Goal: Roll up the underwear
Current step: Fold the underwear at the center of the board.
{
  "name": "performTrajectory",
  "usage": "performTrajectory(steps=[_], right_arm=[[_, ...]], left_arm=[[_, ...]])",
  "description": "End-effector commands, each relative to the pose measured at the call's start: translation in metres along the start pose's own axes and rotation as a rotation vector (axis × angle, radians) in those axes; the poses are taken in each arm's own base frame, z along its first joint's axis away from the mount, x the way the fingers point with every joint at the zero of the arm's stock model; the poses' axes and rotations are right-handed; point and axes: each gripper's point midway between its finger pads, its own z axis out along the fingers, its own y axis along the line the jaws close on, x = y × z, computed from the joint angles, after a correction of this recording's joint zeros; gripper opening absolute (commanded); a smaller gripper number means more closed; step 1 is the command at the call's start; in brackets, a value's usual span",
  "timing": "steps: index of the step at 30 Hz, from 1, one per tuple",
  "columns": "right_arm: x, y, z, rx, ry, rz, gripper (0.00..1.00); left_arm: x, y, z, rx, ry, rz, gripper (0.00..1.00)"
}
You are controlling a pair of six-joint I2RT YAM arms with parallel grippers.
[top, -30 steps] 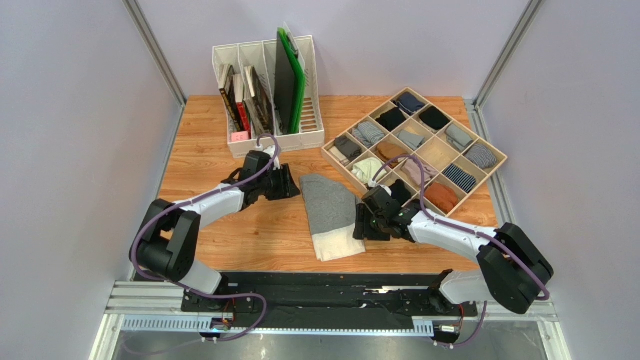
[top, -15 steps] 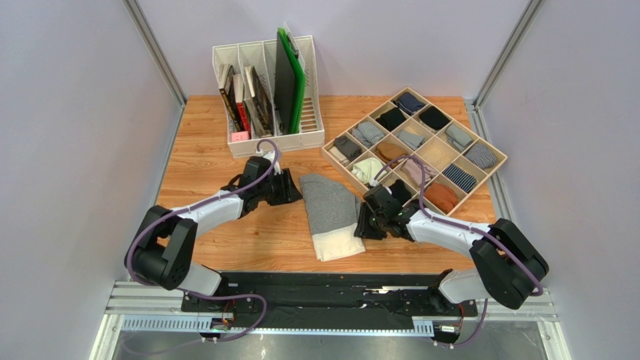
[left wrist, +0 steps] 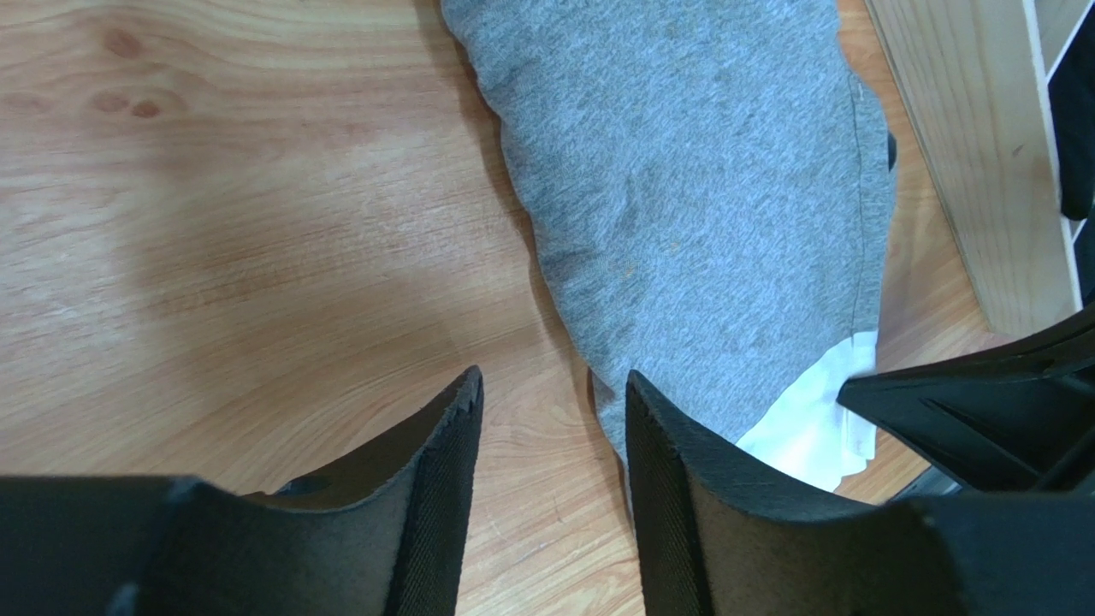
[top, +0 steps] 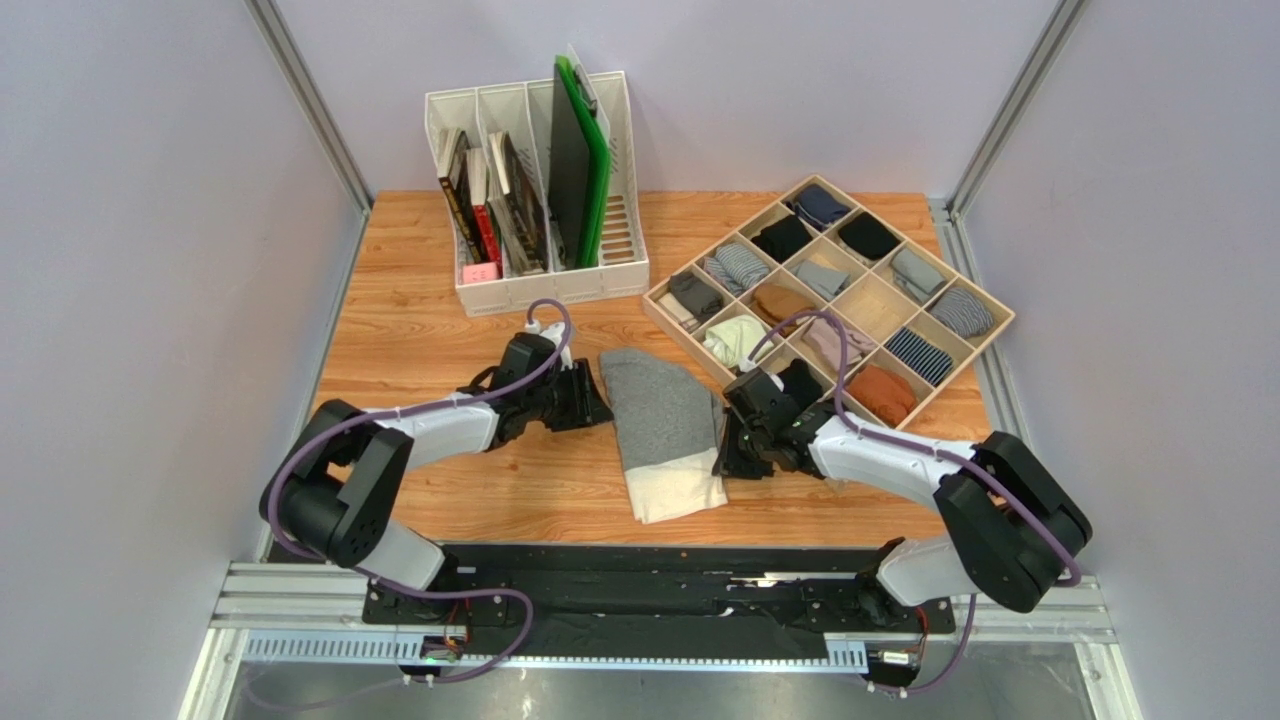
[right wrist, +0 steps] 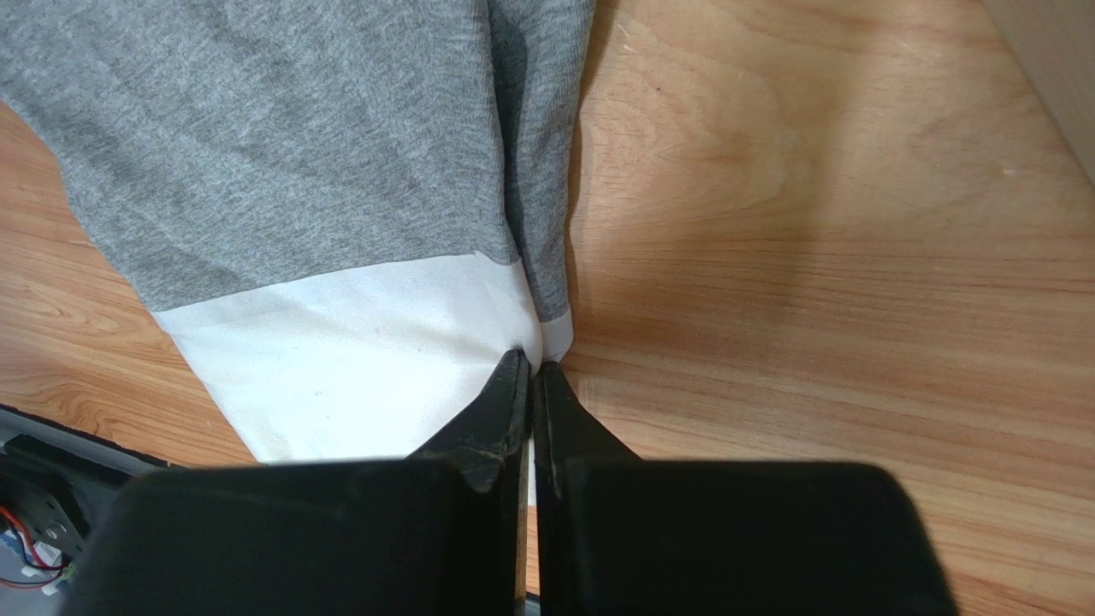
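Observation:
The underwear (top: 658, 420) lies flat on the wooden table, grey body pointing away and white waistband (right wrist: 360, 347) toward the near edge. My right gripper (right wrist: 532, 365) is shut on the waistband's right edge, and a sliver of white cloth shows between its tips; from above it sits at the garment's right side (top: 724, 450). My left gripper (left wrist: 553, 383) is open and low over bare wood, just off the left edge of the grey cloth (left wrist: 694, 205). Its right finger (left wrist: 668, 449) is at the cloth's edge. From above, the left gripper (top: 591, 393) is beside the garment's upper left.
A wooden divider tray (top: 984, 308) holding several small rolled bundles stands right behind the right gripper; its wall (left wrist: 964, 154) is close to the underwear. A white file organizer (top: 538, 285) with books and a green board stands at the back left. A black rail (top: 646, 567) runs along the near edge.
My right gripper has closed onto the waistband's right edge. The left gripper has slid a little nearer and closer to the garment's left edge, its jaws slightly narrower.

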Motion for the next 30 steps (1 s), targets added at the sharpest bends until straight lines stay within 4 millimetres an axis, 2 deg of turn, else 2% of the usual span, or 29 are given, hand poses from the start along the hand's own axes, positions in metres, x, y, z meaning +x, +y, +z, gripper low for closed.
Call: performTrajectory(steps=[1,9,17,20,30], right_arm=[[0.006,-0.013,-0.001,0.090,0.020,-0.027,0.00],[-0.002,0.002,-0.010,0.121,-0.010,-0.096,0.00],[-0.011,0.021,-0.017,0.137,-0.040,-0.155,0.00],[-0.016,0.037,-0.019,0.123,-0.053,-0.182,0.00],[0.000,0.079,-0.011,0.086,-0.030,-0.276,0.00]], left_arm=[[-0.010,-0.014,0.009,0.060,-0.040,0.002,0.43],[-0.006,-0.010,0.021,0.062,-0.027,-0.013,0.34],[-0.005,-0.011,0.029,0.078,-0.014,-0.027,0.33],[-0.003,-0.009,0.030,0.075,-0.013,-0.029,0.33],[0.002,-0.007,0.033,0.080,-0.004,-0.044,0.32]])
